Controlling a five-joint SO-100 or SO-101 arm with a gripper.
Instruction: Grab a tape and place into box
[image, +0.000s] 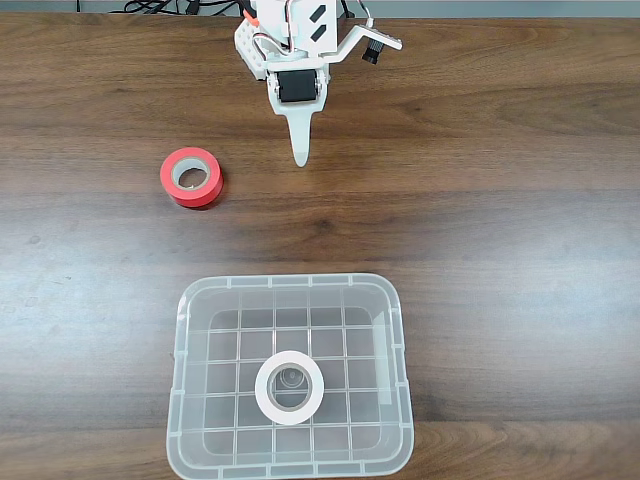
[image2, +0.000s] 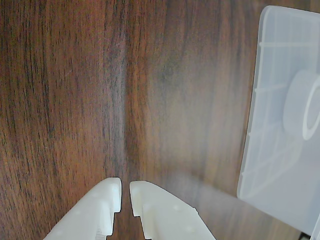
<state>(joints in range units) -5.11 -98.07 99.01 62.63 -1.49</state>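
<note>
The white tape (image: 262, 392) lies flat on the grid bottom of the clear box (image: 290, 281), near the front edge of the table in the fixed view. My white gripper (image: 300, 157) hangs over bare wood at the far side, well away from the box, its fingers together in a single point. In the wrist view the gripper (image2: 125, 186) shows a thin slit between its fingertips with nothing in it. At the right edge of that view stands the box (image2: 270, 100), and the tape (image2: 296, 107) shows blurred through its wall.
A red roll with a grey core (image: 192, 177) lies on the wooden table (image: 480, 230), to the left of the gripper in the fixed view. The arm's base and dark cables sit at the far edge.
</note>
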